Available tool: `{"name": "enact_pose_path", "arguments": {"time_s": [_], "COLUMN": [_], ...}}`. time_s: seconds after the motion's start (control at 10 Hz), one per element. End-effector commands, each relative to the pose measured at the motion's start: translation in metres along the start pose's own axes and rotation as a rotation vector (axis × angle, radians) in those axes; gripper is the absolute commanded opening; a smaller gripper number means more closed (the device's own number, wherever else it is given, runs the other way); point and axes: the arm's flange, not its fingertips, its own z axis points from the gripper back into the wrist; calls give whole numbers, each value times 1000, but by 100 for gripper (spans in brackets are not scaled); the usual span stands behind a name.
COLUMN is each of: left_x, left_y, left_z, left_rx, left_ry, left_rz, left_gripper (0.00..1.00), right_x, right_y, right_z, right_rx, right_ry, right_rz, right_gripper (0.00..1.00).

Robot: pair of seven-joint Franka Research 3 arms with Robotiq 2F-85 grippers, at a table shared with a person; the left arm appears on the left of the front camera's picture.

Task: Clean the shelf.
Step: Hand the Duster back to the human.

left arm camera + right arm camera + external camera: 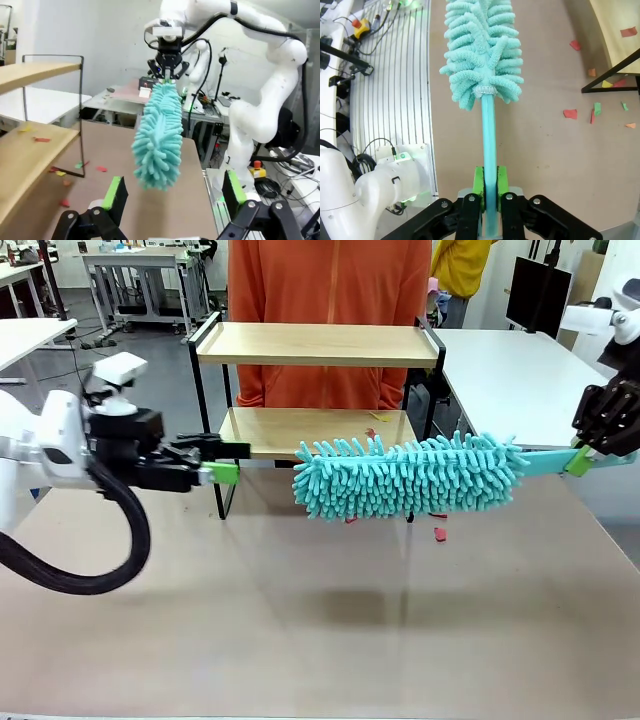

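The shelf (315,345) stands at the far middle of the table, two light wooden boards in a black frame. Small coloured paper scraps (378,418) lie on its lower board. A teal fluffy duster (410,477) hangs level in front of that lower board, well above the table. My right gripper (578,460) is shut on the duster's handle (489,130), seen in the right wrist view (490,187). My left gripper (225,472) hovers open at the shelf's left front leg, holding nothing. In the left wrist view, its green pads (114,195) stand wide apart facing the duster (159,137).
More paper scraps (570,113) lie on the brown table near the shelf's right front leg (440,533). A person in an orange top (330,280) stands right behind the shelf. A white table (520,370) adjoins at the far right.
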Motion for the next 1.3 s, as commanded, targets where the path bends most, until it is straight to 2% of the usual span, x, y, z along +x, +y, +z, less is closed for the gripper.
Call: {"name": "enact_pose_path", "arguments": {"time_s": [0.0, 0.6, 1.2], "left_x": [-33, -50, -49], "left_y": [-55, -49, -32], "left_z": [-19, -62, -103], "left_rx": [35, 43, -7], "left_ry": [-6, -10, -39], "left_rz": [-32, -82, -96], "left_gripper": [100, 100, 100], "right_x": [0, 0, 0], "right_y": [2, 2, 2], "right_z": [1, 1, 1], "right_rx": [1, 1, 1], "right_ry": [-27, -27, -27], "right_rz": [2, 2, 2], "right_gripper": [13, 13, 13]}}
